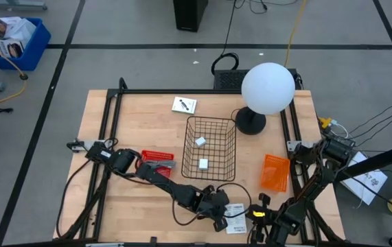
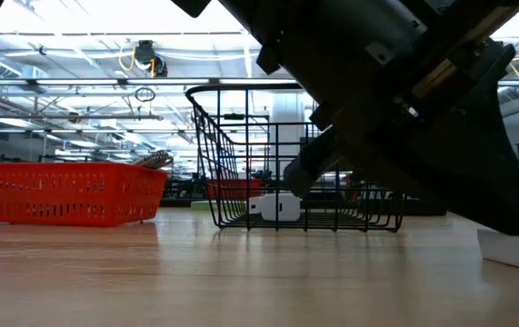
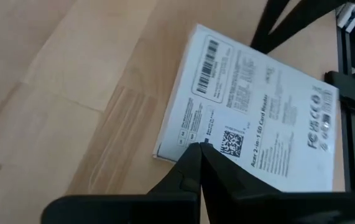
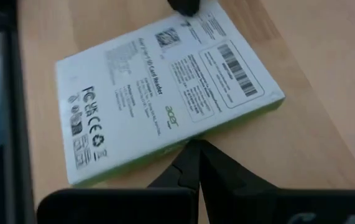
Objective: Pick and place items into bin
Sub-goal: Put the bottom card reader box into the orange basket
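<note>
The white card-reader box lies flat on the table's near edge, between both grippers. The left gripper (fingers clenched, empty) touches its top face; the right gripper, also pinched closed, sits at its side edge.

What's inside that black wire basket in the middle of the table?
The wire basket holds two small white blocks on its floor. Nothing else shows through its mesh from above; no arm covers it.
</note>
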